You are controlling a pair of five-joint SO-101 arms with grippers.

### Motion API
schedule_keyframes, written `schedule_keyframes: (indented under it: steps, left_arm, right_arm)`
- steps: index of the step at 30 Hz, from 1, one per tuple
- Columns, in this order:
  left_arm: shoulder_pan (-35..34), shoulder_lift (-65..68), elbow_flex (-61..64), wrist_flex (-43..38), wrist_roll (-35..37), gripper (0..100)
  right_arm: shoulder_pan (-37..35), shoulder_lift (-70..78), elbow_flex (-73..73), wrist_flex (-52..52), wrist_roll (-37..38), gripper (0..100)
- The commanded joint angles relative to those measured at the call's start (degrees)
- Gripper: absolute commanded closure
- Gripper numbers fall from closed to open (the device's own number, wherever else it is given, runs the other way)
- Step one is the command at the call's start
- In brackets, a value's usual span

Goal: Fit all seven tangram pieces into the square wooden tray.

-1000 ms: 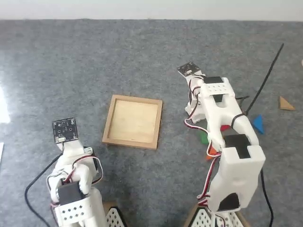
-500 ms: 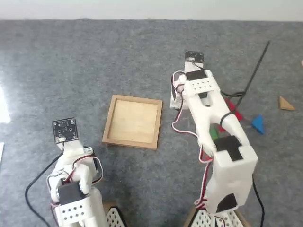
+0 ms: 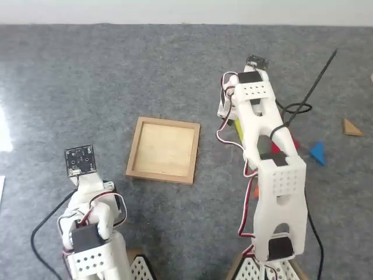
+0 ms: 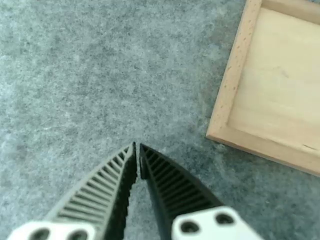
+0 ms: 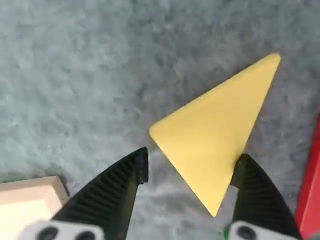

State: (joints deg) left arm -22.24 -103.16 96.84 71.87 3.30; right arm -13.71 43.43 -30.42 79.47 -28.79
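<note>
Through the right wrist: right gripper (image 5: 192,160) spread wide either side of yellow triangle (image 5: 220,130), near tray (image 3: 133,149). From above: stretched forward. Left gripper (image 4: 138,146) pinched together, empty, beside tray.

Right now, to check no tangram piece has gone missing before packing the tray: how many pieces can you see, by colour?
yellow piece: 1
red piece: 1
blue piece: 1
tan pieces: 2
orange piece: 1
green piece: 1
Total: 7 seen.
</note>
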Motion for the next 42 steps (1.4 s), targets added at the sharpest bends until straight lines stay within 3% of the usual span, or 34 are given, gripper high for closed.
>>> schedule_keyframes:
  steps: [1, 11, 17, 23, 42]
  left_arm:
    - [-0.3, -1.0, -0.4, 0.4, -0.4, 99]
    - [-0.3, -1.0, -0.4, 0.4, -0.4, 99]
    - [-0.3, -1.0, -0.4, 0.4, -0.4, 99]
    - [-0.3, -1.0, -0.4, 0.4, -0.4, 99]
    - [-0.3, -1.0, -0.4, 0.4, -0.4, 99]
  right_arm:
    - [0.7, 1.6, -8.3, 2.8, -0.8, 73.6]
    - [0.5, 8.7, -20.5, 6.5, -1.1, 73.6]
    - [0.1, 9.4, -20.9, 6.1, -3.6, 72.9]
    - [-0.1, 10.0, -22.5, 5.8, -4.0, 65.3]
    - [0.5, 16.9, -28.3, 2.1, -4.2, 65.5]
